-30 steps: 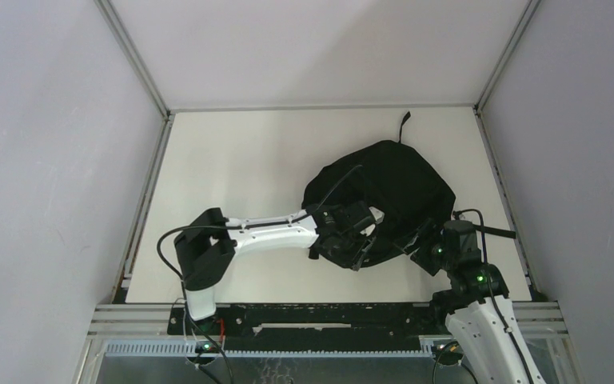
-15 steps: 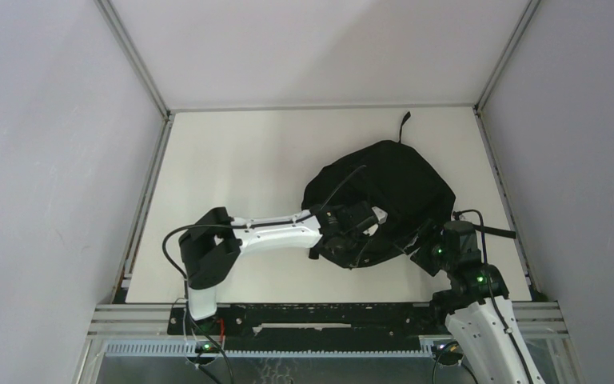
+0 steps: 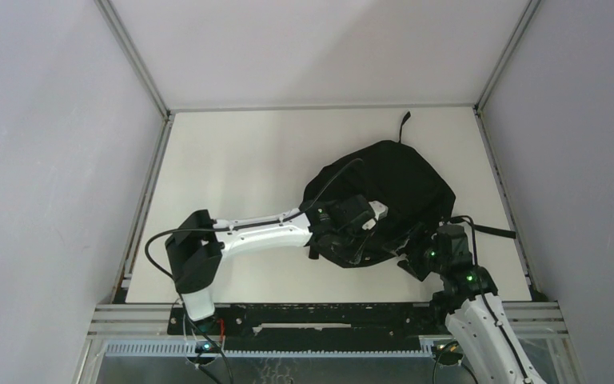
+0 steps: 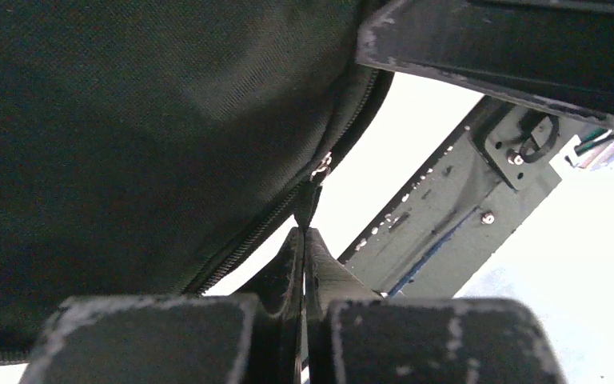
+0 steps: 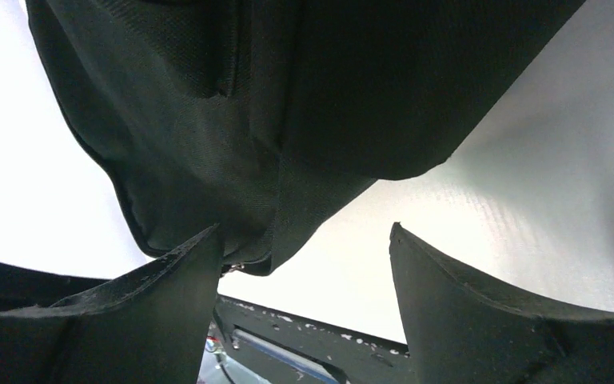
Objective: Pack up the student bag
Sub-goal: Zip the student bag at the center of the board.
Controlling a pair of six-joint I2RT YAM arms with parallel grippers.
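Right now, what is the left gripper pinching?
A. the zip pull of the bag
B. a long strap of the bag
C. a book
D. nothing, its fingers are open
A: in the left wrist view the left gripper is shut, its tips clamped on the zip pull of the student bag.

The student bag [image 3: 388, 192] lies on the table [image 3: 232, 160], right of centre. The left gripper [image 4: 304, 234] sits at its near-left edge, the zip pull [image 4: 307, 205] between its fingers. The right gripper [image 5: 304, 232] straddles its near-right corner.
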